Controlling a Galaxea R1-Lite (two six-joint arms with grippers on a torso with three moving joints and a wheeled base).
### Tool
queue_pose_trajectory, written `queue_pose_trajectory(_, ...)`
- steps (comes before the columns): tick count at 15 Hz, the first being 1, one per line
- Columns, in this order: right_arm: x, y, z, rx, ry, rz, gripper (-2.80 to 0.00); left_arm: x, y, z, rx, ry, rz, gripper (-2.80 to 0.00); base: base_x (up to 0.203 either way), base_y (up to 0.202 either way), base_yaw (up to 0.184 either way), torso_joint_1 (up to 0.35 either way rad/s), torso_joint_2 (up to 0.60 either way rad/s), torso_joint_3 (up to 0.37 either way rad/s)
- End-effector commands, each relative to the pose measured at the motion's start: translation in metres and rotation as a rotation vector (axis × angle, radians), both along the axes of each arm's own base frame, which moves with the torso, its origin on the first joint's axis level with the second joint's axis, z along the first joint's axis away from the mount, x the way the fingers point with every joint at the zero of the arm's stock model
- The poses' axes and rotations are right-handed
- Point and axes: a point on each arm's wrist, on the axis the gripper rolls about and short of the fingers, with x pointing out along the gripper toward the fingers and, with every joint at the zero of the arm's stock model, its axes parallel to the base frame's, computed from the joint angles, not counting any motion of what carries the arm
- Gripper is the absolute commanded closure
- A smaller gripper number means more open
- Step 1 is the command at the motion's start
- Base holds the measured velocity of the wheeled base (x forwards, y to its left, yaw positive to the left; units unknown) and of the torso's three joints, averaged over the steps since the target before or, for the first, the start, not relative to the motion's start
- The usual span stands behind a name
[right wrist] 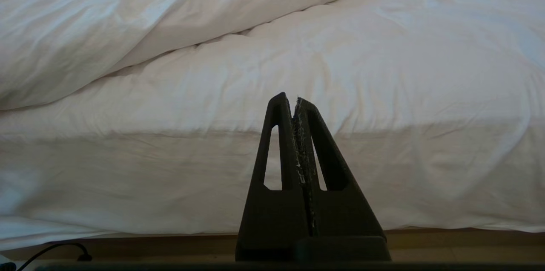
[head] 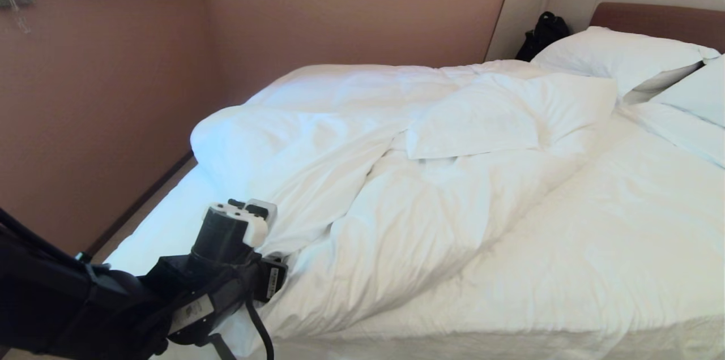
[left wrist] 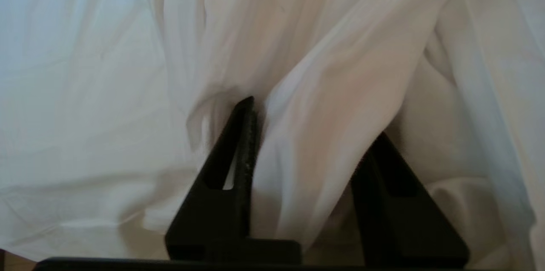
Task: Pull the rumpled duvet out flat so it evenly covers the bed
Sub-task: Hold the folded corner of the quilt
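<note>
Left gripper (left wrist: 313, 122) jaws parted around a loose fold of duvet (left wrist: 323, 92), not clamped. Bulk bunched ahead, toward the far side of bed (head: 153, 230). Risk: thin cover slipping out on pull. Right gripper (right wrist: 295, 100) closed, empty.

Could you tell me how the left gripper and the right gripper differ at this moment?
The left gripper stands open with a fold of the duvet between its fingers; the right gripper is shut and empty. The left is among rumpled cloth; the right hangs apart, facing the bed's side. Both are black.
</note>
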Motion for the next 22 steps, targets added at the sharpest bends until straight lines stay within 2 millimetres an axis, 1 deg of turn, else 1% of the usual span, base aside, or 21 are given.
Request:
queue_pose_trajectory(1, 0.000, 0.000, 0.000, -0.001, -0.001, 0.000, 0.00, 0.001, -0.001, -0.003, -0.003, -0.017, -0.003, -2.80, 0.000, 0.000, 0.000, 0.000, 0.00, 0.000)
queue_pose_trajectory(3, 0.000, 0.000, 0.000, 0.000, 0.001, 0.000, 0.00, 0.003, -0.002, 0.006, -0.026, -0.052, -0.008, -2.80, 0.000, 0.000, 0.000, 0.000, 0.00, 0.000)
queue_pose_trajectory(4, 0.000, 0.000, 0.000, 0.000, 0.000, 0.000, 0.00, 0.004, -0.003, 0.014, -0.043, -0.079, -0.011, -2.80, 0.000, 0.000, 0.000, 0.000, 0.00, 0.000)
queue_pose_trajectory(5, 0.000, 0.000, 0.000, 0.000, 0.000, 0.000, 0.00, 0.004, -0.004, 0.028, -0.072, -0.127, -0.014, -2.80, 0.000, 0.000, 0.000, 0.000, 0.00, 0.000)
queue_pose_trajectory(6, 0.000, 0.000, 0.000, -0.001, 0.001, 0.000, 0.00, 0.005, -0.005, 0.037, -0.088, -0.154, -0.016, -2.80, 0.000, 0.000, 0.000, 0.000, 0.00, 0.000)
queue_pose_trajectory(7, 0.000, 0.000, 0.000, 0.000, 0.002, 0.000, 0.00, 0.005, -0.005, 0.038, -0.091, -0.159, -0.017, -2.80, 0.000, 0.000, 0.000, 0.000, 0.00, 0.000)
queue_pose_trajectory(8, 0.000, 0.000, 0.000, 0.000, 0.001, 0.000, 0.00, 0.004, -0.004, 0.052, -0.113, -0.202, -0.016, -2.80, 0.000, 0.000, 0.000, 0.000, 0.00, 0.000)
queue_pose_trajectory(9, 0.000, 0.000, 0.000, 0.000, 0.001, 0.000, 0.00, -0.001, -0.002, 0.070, -0.144, -0.259, -0.013, -2.80, 0.000, 0.000, 0.000, 0.000, 0.00, 0.000)
queue_pose_trajectory(11, 0.000, 0.000, 0.000, 0.000, 0.001, 0.000, 0.00, -0.011, 0.005, 0.100, -0.189, -0.355, -0.009, -2.80, 0.000, 0.000, 0.000, 0.000, 0.00, 0.000)
queue_pose_trajectory(14, 0.000, 0.000, 0.000, 0.000, 0.001, 0.000, 0.00, -0.025, 0.014, 0.133, -0.231, -0.472, -0.009, -2.80, 0.000, 0.000, 0.000, 0.000, 0.00, 0.000)
queue_pose_trajectory(16, 0.000, 0.000, 0.000, 0.000, 0.001, 0.000, 0.00, -0.032, 0.020, 0.153, -0.249, -0.549, 0.041, -2.80, 0.000, 0.000, 0.000, 0.000, 0.00, 0.000)
queue_pose_trajectory(19, 0.000, 0.000, 0.000, 0.000, 0.001, 0.000, 0.00, -0.038, 0.027, 0.165, -0.237, -0.601, 0.091, -2.80, 0.000, 0.000, 0.000, 0.000, 0.00, 0.000)
queue_pose_trajectory(22, 0.000, 0.000, 0.000, 0.000, 0.001, 0.000, 0.00, -0.037, 0.029, 0.159, -0.232, -0.583, 0.102, -2.80, 0.000, 0.000, 0.000, 0.000, 0.00, 0.000)
